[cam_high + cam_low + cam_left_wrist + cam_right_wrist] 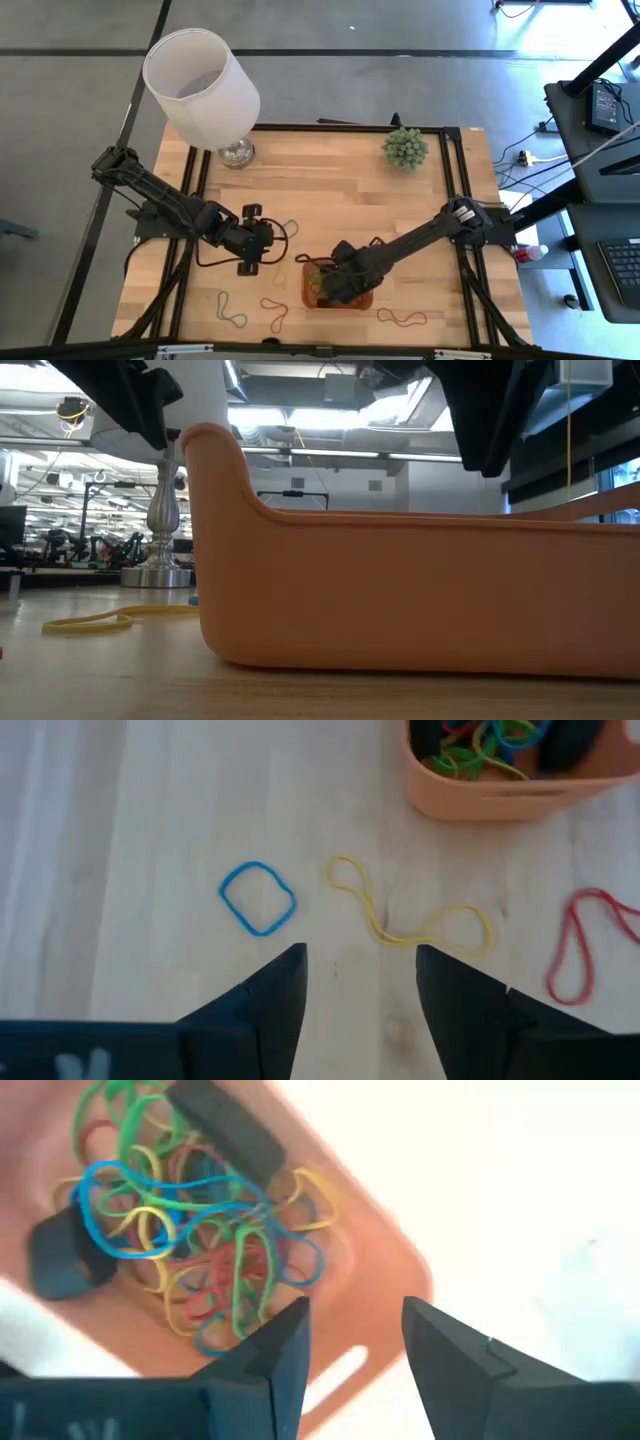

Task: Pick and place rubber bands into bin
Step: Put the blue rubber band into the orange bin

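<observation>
The orange bin [308, 292] stands near the table's front edge, and its wall [400, 590] fills the low view. A tangle of rubber bands [190, 1230] lies in it with two black pieces. My right gripper [355, 1350] hovers open above the bin's rim, pointing down, with nothing between its fingers. My left gripper [360, 980] stands open to the left of the bin [510, 780], tilted down over the wood. Just beyond its fingertips a blue band [257, 898] and a yellow band [410, 915] lie flat. A red band [585, 945] lies beside them.
A white lampshade [205, 90] on a metal lamp base [165, 565] stands at the far left, and a small green plant [406, 148] at the far right. More loose bands [233, 308] [402, 318] lie along the front edge on both sides of the bin.
</observation>
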